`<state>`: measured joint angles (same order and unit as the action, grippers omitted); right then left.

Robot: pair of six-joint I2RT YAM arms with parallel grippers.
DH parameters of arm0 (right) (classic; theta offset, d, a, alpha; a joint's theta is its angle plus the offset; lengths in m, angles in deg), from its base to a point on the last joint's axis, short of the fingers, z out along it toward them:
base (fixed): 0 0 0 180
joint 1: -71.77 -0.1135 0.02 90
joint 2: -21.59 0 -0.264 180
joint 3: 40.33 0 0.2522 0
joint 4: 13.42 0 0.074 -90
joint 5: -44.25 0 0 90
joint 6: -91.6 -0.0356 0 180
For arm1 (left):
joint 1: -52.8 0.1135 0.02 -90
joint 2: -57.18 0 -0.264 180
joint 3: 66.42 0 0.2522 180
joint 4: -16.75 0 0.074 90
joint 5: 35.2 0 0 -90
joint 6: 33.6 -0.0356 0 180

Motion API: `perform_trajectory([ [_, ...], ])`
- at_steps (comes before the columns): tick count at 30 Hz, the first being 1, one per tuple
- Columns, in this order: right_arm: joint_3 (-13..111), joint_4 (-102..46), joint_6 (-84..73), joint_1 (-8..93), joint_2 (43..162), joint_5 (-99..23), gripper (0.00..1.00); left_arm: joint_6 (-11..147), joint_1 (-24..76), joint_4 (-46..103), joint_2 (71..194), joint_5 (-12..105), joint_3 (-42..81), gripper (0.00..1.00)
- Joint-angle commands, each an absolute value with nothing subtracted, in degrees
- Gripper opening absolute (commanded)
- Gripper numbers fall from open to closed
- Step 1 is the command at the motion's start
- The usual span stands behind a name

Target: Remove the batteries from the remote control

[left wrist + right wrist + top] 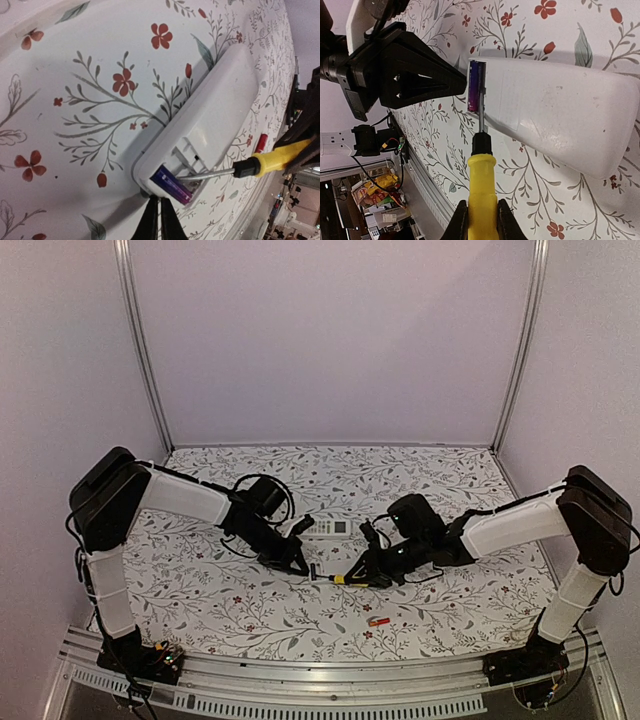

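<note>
Dark purple battery sits in the open bay at the end of the white remote, which lies face down on the tabletop. Cover is off. One red battery lies loose, well apart, toward the near edge; other cells not visible. Judged partway: at least this one left to lift. Screwdriver tip is inside the bay beside the battery. Right fingers pinch its yellow handle. Left fingers are pressed together, empty, tips at the remote's end.
</note>
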<state>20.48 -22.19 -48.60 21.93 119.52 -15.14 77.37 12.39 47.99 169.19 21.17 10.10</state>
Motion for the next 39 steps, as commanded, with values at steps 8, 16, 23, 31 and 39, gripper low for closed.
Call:
perform_trajectory([
  [8, 18.0, -13.6, -50.7, 22.2, 116.1, -9.1, 0.00, 76.9, 12.3, 48.7, 172.6, 24.9, 10.0, 0.02],
  [16, 17.4, -13.1, -50.9, 22.2, 114.6, -10.3, 0.00, 76.9, 12.3, 48.7, 172.6, 25.0, 9.9, 0.02],
  [23, 17.8, -16.6, -49.6, 22.2, 114.1, -13.1, 0.00, 76.7, 12.5, 48.8, 171.3, 26.8, 9.9, 0.03],
  [31, 24.8, -35.8, -43.5, 22.1, 110.9, -25.4, 0.00, 76.5, 13.3, 46.9, 165.3, 30.2, 8.9, 0.11],
  [39, 27.1, -39.0, -43.2, 20.9, 112.3, -24.7, 0.00, 77.5, 13.3, 45.6, 166.5, 25.1, 9.3, 0.15],
])
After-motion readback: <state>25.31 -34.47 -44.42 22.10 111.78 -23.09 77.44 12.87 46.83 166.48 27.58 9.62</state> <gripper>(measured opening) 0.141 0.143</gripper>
